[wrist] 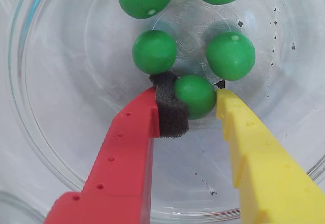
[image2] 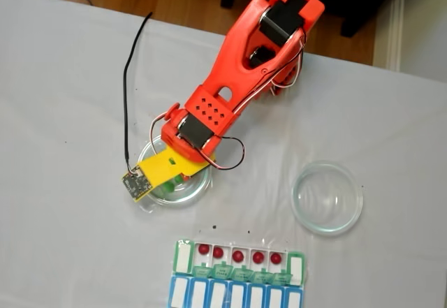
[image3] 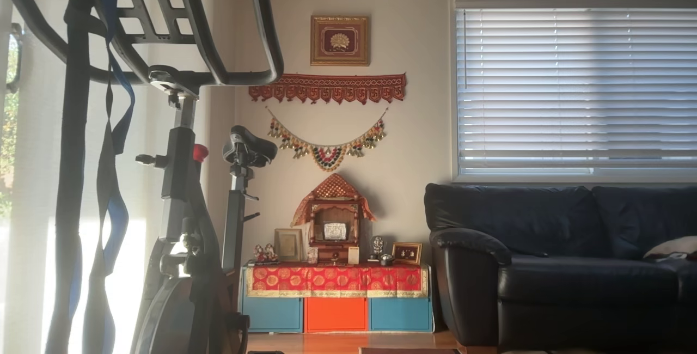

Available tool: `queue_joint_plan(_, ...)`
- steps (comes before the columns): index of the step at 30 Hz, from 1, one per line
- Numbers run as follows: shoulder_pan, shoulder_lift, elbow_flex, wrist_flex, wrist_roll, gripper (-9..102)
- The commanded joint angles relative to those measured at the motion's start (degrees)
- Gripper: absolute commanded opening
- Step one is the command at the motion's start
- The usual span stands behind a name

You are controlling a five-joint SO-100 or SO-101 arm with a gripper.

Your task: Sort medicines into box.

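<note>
Several green medicines lie in a round glass dish (wrist: 61,132). My gripper (wrist: 190,93) reaches down into it. Its red finger's dark foam pad (wrist: 170,109) presses the left side of one green pill (wrist: 195,96), and the yellow finger (wrist: 254,153) touches its right side. Other green pills (wrist: 154,51) lie just beyond it. In the fixed view the gripper (image2: 178,179) is over the left dish (image2: 199,191). The box (image2: 237,269) lies below it, with several dark red pills (image2: 238,256) in its green-lidded row.
An empty glass dish (image2: 327,198) stands right of the arm (image2: 237,77) on the white tablecloth. A black cable (image2: 128,91) runs along the cloth to the yellow finger's camera board. The blue row (image2: 234,295) of the box lies at the bottom edge.
</note>
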Motion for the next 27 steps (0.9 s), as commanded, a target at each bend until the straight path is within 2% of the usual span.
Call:
queue_joint_plan(1, -1.3, 3.3, -3.1, 3.9, 1.5, 1)
queue_joint_plan(4, -2.1, 3.4, -8.2, 9.8, 3.9, 1)
queue_joint_plan(7, -2.4, 3.7, -11.9, 11.4, 6.7, 1)
queue_joint_plan(10, -1.5, 1.1, -19.2, 16.5, 9.0, 1)
queue_joint_plan(17, -0.9, 2.5, -28.7, 20.3, 15.0, 1)
queue_joint_plan(22, -5.7, 0.5, -38.9, 28.5, 23.8, 1)
queue_joint_plan(27, -14.8, -4.9, -48.9, 35.5, 36.2, 1)
